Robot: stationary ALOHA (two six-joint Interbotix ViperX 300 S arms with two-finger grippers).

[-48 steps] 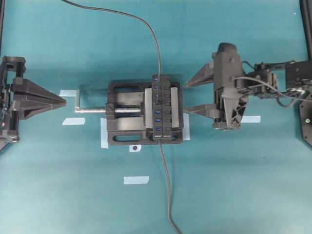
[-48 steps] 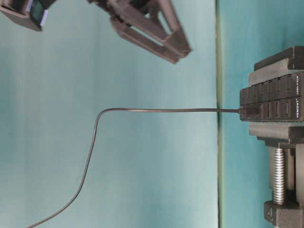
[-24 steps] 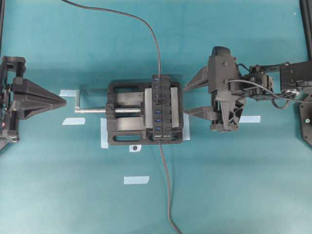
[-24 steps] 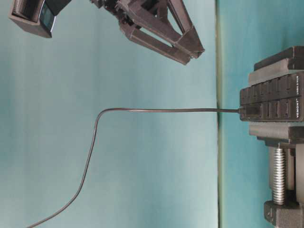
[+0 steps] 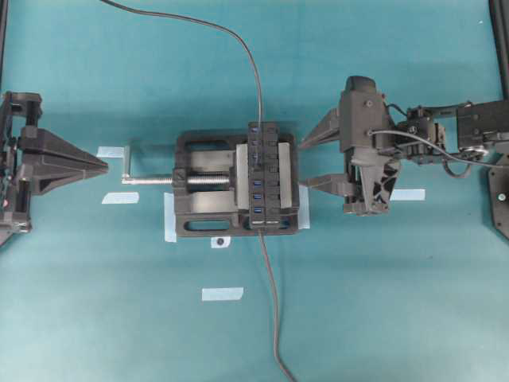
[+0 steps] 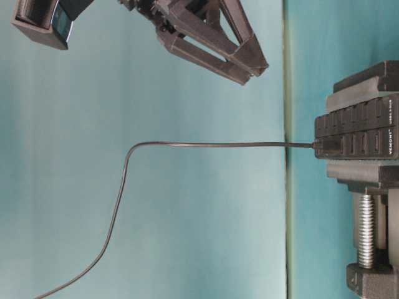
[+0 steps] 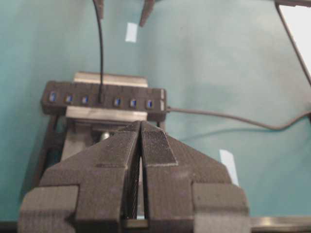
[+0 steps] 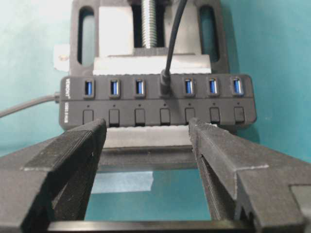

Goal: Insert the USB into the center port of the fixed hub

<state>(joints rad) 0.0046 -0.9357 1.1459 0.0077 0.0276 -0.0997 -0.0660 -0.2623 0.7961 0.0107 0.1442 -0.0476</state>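
USB (image 8: 165,82) seated in center port (image 8: 165,88) of fixed hub (image 8: 158,102), clamped in vise (image 5: 199,195). Right end effector (image 8: 148,141) spread wide, empty, at 3 o'clock of hub, nearer. Left end effector (image 7: 141,145) pressed together, at 9 o'clock, well apart. Hub long axis 12–6 overhead.

Right gripper (image 5: 303,161) shifted slightly nearer fixed hub (image 5: 262,177); jaws spread.

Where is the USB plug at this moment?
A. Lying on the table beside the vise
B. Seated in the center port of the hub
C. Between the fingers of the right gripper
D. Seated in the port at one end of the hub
B: in the right wrist view the USB plug sits in the hub, with three blue ports on each side of it.
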